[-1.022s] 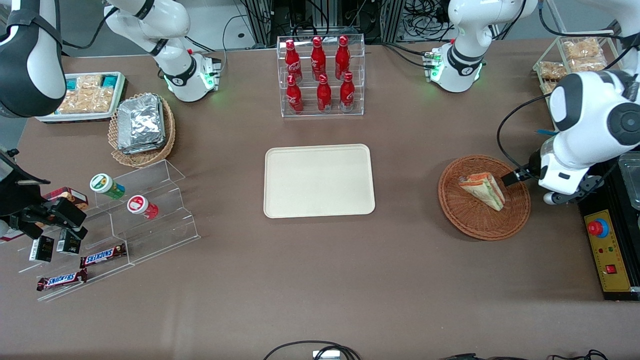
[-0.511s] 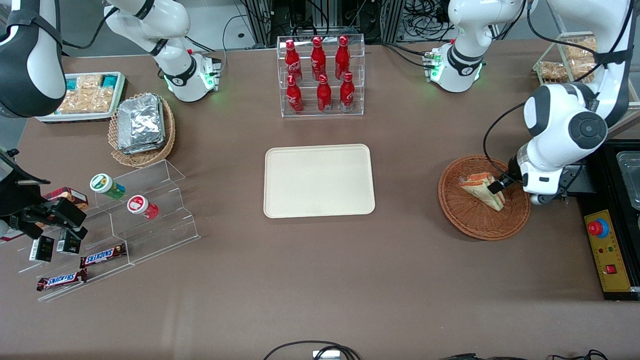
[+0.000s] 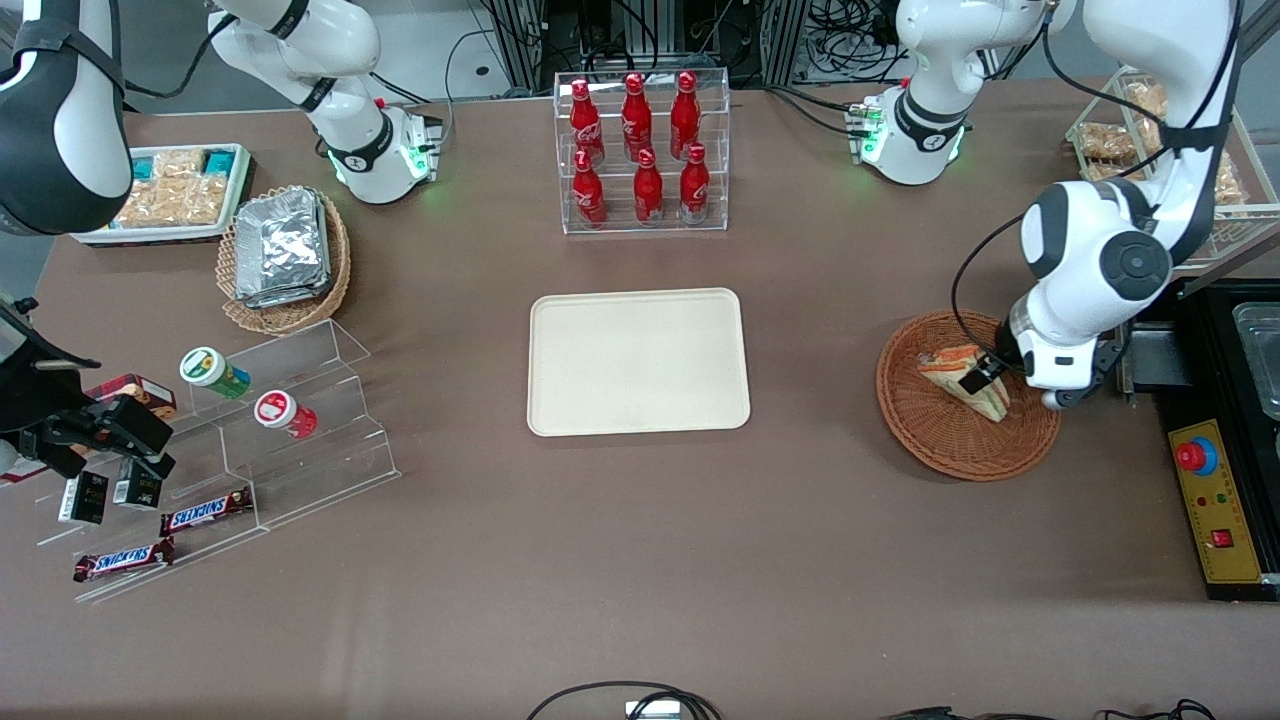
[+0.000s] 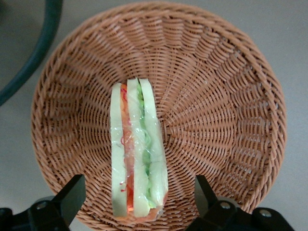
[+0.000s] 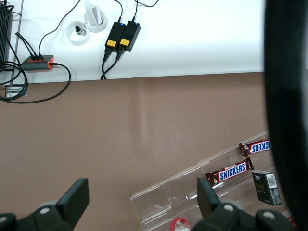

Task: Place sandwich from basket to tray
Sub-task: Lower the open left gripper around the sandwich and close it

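Note:
The sandwich [image 3: 962, 377], a wrapped triangular wedge with white bread and green, orange and red layers, lies in the reddish-brown wicker basket [image 3: 935, 435] toward the working arm's end of the table. It also shows in the left wrist view [image 4: 137, 154], inside the basket [image 4: 221, 110]. My left gripper [image 3: 985, 378] hangs just above the sandwich, open, one finger [image 4: 72, 195] on each side of the wedge's wide end, touching nothing. The cream-beige tray [image 3: 638, 361] lies bare at the table's middle.
A clear rack of red bottles [image 3: 640, 150] stands farther from the camera than the tray. A tan basket of foil packets [image 3: 283, 255], a white snack tray [image 3: 170, 195] and a clear stepped stand with cans and Snickers bars [image 3: 250, 440] lie toward the parked arm's end. A yellow and black control box [image 3: 1220, 500] sits beside the basket.
My left gripper has moved down over the sandwich. The sandwich and basket have not moved.

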